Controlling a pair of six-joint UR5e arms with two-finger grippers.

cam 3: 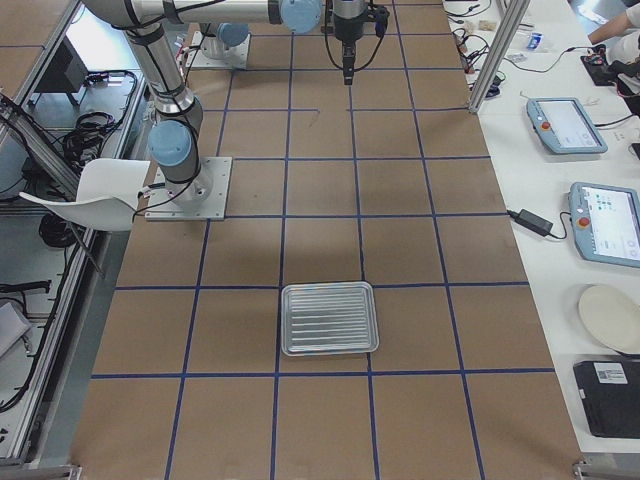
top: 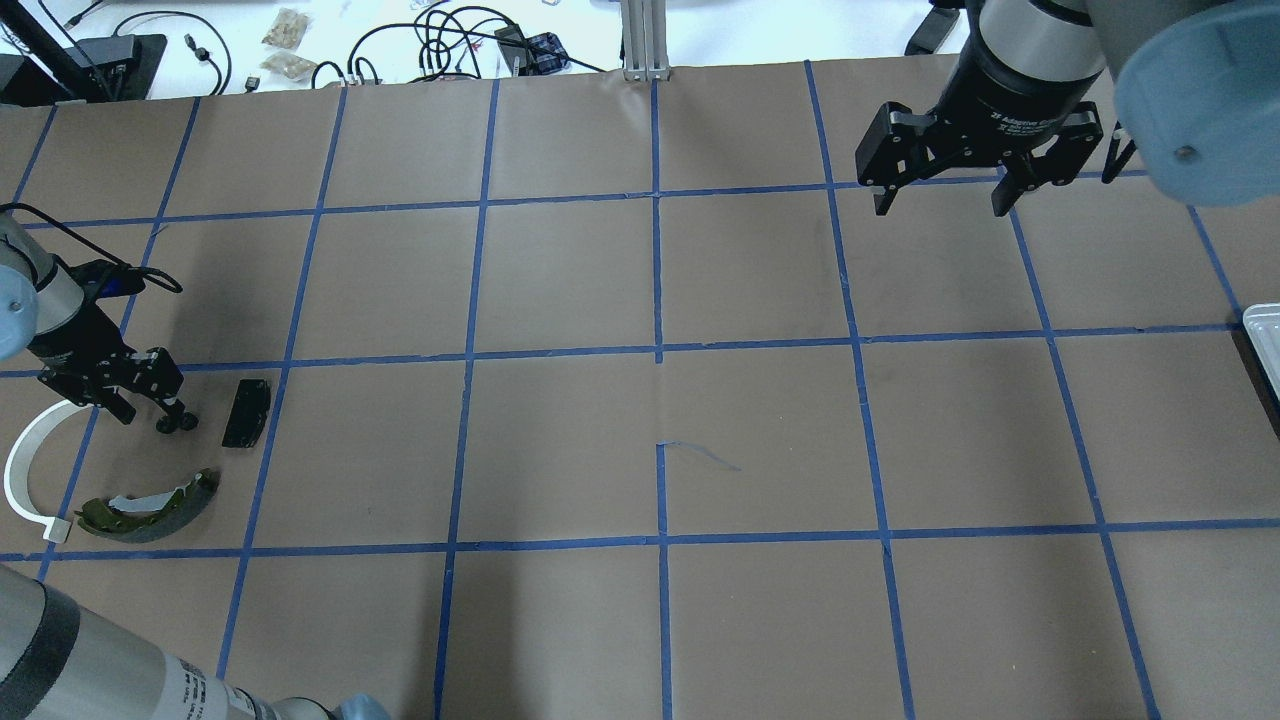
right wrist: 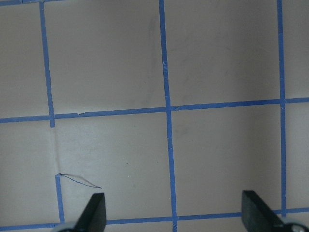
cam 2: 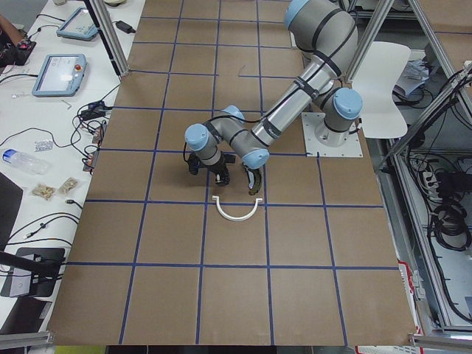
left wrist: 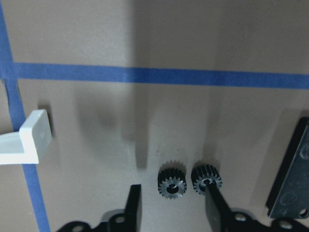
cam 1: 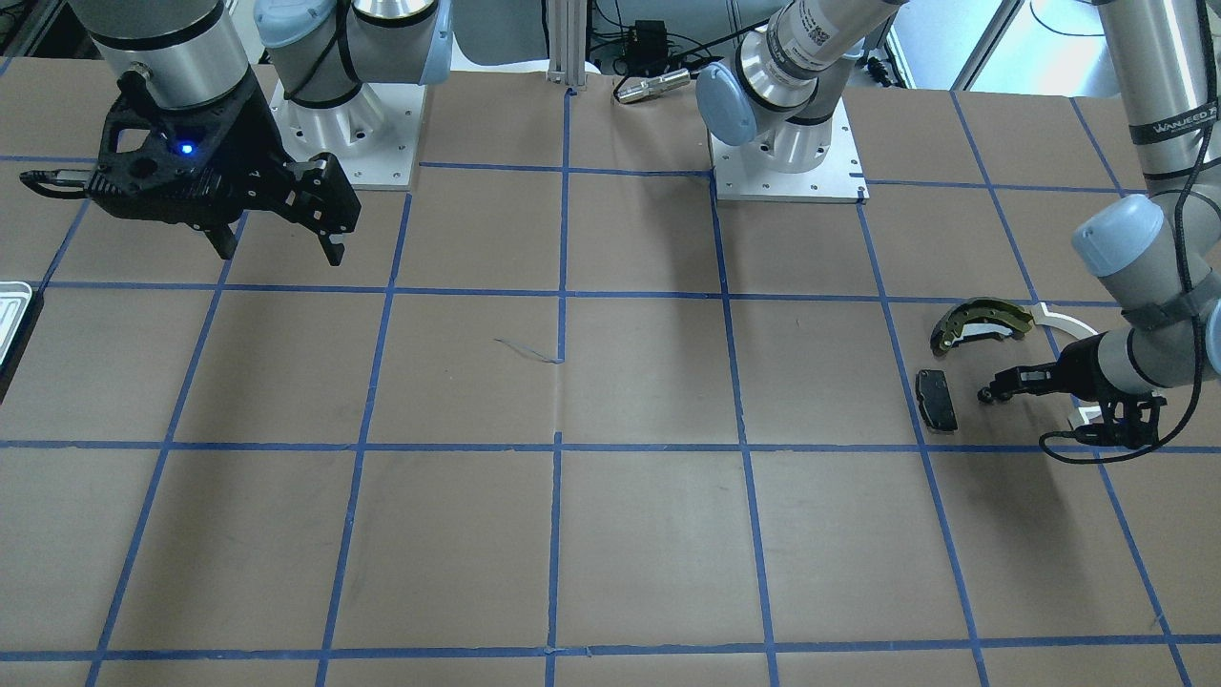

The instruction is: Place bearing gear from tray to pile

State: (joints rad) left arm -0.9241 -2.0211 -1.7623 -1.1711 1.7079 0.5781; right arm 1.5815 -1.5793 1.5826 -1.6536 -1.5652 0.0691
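Two tiny black bearing gears lie side by side on the brown paper in the left wrist view. One gear (left wrist: pixel 172 182) sits between the fingers of my open left gripper (top: pixel 150 415). The other gear (left wrist: pixel 206 179) touches the tip of one finger (left wrist: pixel 218 205). The pile is around them: a black pad (top: pixel 246 411), an olive brake shoe (top: pixel 150 505) and a white arc strip (top: pixel 22 478). The ridged tray (cam 3: pixel 328 318) lies far off with nothing visible in it. My right gripper (top: pixel 945 205) hangs open and empty, high over the table.
Blue tape divides the brown paper table (top: pixel 660 440) into squares. The arm bases (cam 1: pixel 787 162) stand at the robot's edge. Tablets, cables and a plate lie on the white side bench (cam 3: pixel 590 200).
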